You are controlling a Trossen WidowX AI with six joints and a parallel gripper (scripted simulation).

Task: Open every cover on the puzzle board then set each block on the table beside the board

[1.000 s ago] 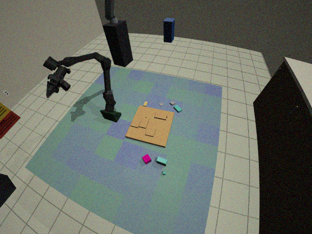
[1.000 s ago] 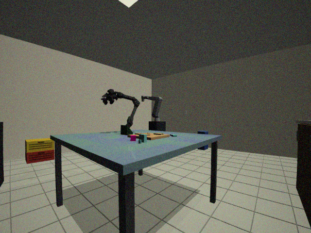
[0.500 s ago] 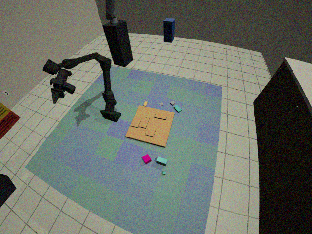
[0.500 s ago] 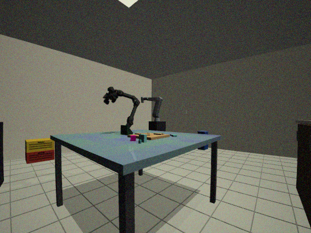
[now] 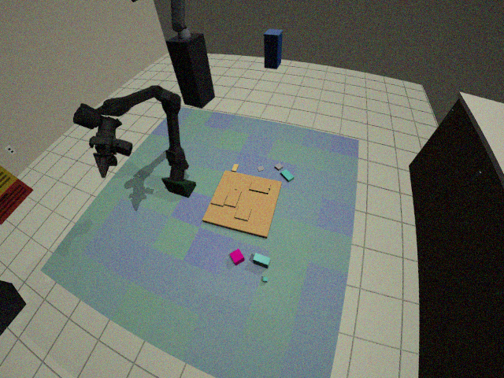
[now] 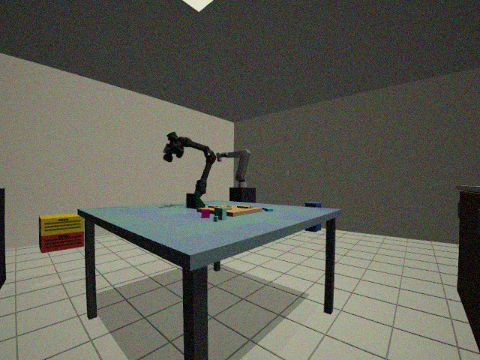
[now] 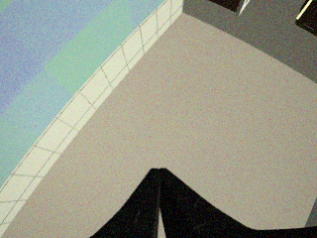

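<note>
The wooden puzzle board [image 5: 258,223] [image 6: 247,211] lies flat; its wood-coloured covers show as thin outlines, and whether each is open is too small to tell. A magenta block [image 5: 236,257] [image 6: 205,213], a teal block [image 5: 261,260] [image 6: 221,214] and a tiny teal piece [image 5: 264,279] [image 6: 215,218] are off the board on one side. Beyond the opposite edge are a flat teal piece [image 5: 287,175] [image 6: 268,209], two small grey pieces [image 5: 260,168] [image 5: 278,166] and a small yellow piece [image 5: 235,167]. My gripper [image 7: 158,175] [image 5: 103,176] is shut and empty, high and far from the board.
The arm's dark green base [image 5: 179,187] [image 6: 193,200] stands close beside the board. A second, grey arm [image 6: 242,166] on a black pedestal [image 5: 190,71] [image 6: 242,194] stands beyond the table. A dark cabinet [image 5: 455,244] stands on the right in the top view.
</note>
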